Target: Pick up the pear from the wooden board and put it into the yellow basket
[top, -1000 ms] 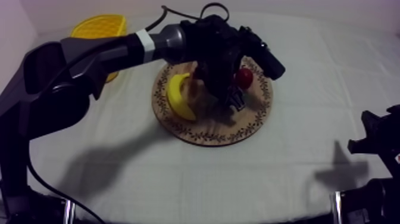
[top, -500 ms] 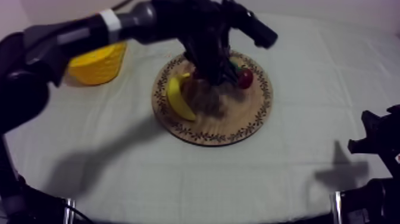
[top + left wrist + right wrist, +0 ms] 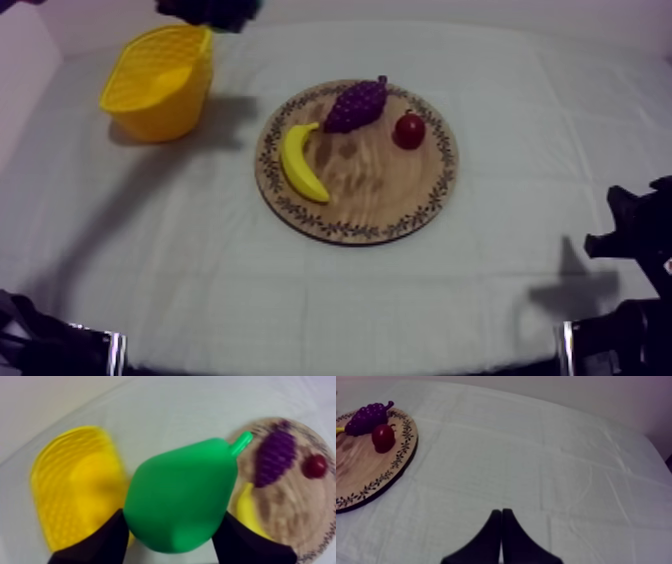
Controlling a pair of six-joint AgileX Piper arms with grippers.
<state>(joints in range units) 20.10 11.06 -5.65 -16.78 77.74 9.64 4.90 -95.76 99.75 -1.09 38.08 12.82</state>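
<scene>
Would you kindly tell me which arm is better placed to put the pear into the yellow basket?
Left. The left gripper is shut on the pear, close to the yellow basket. The right gripper lies shut on nothing over bare cloth, beyond the wooden board from the basket.

The left gripper [image 3: 171,538] has broad matte-black fingers [image 3: 95,543]; those of the right gripper [image 3: 501,512] taper to points. The right arm [image 3: 636,236], well apart from the wooden board [image 3: 372,192], is blocky black.

It looked like a robotics lab: a cloth-draped grey-white desk [image 3: 500,280] before a bare pale wall [image 3: 561,388], a yellow toy banana [image 3: 300,163] on a round wooden board [image 3: 380,190], a black robot arm [image 3: 632,240] at the edge.
</scene>
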